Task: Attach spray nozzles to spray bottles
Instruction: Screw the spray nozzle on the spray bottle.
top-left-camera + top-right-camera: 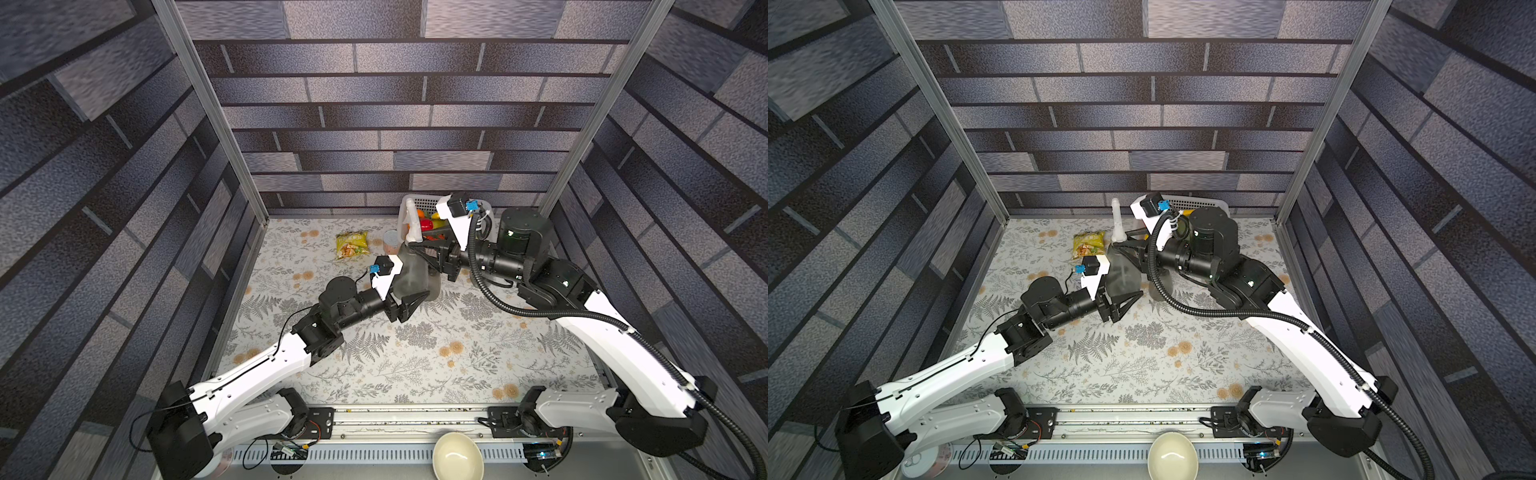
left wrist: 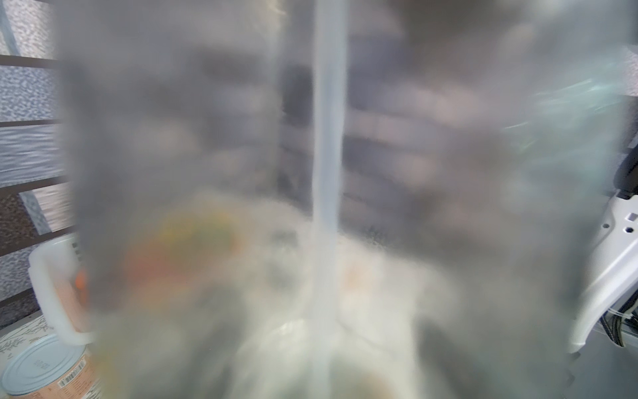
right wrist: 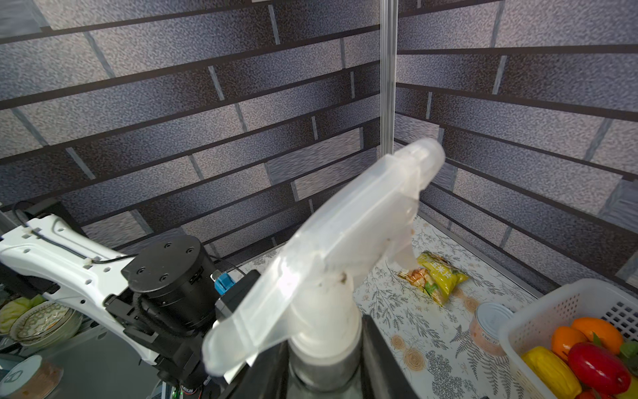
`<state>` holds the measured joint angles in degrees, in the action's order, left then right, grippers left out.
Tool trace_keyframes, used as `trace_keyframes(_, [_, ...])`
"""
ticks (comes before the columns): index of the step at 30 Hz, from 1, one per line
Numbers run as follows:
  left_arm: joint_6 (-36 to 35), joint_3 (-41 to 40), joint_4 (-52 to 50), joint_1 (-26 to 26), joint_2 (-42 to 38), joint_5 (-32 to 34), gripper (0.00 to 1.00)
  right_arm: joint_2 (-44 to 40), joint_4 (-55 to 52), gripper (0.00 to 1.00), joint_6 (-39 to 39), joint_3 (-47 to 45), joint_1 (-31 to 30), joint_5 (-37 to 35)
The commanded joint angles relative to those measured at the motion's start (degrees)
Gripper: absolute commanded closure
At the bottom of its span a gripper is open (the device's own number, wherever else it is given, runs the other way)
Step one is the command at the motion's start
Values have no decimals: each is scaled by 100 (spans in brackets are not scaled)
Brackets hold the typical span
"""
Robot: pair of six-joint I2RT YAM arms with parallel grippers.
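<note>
Blurred against lens in left wrist view: spray bottle (image 2: 172, 138); legible inside, only dip tube (image 2: 328, 138). Cropped at frame edge: tin can (image 2: 45, 369); likewise bowl (image 1: 457, 455) in both top views. Cut off low in right wrist view: right gripper (image 3: 321, 376), grip undecidable.

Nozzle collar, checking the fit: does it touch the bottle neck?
Touching: right wrist view shows the nozzle collar seated on the bottle neck, no gap.
</note>
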<state>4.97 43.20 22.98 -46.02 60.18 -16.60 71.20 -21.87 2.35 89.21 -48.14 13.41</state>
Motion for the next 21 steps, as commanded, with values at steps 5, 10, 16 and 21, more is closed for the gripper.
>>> trace_keyframes(5, [-389, 408, 76, -38, -2, 501, 36, 269, 164, 87, 150, -498, -722, -1905])
trace_keyframes(10, [-655, 448, -154, -159, -38, 741, 36, 386, 280, 85, 248, -449, -866, -2274])
trace_keyframes(16, [-723, 206, -198, -208, -228, 768, 36, 377, 328, 66, 396, -301, -865, -2108])
trace_keyframes(21, [-691, 73, -181, -197, -344, 799, 36, 404, 288, 55, 396, -176, -873, -2159])
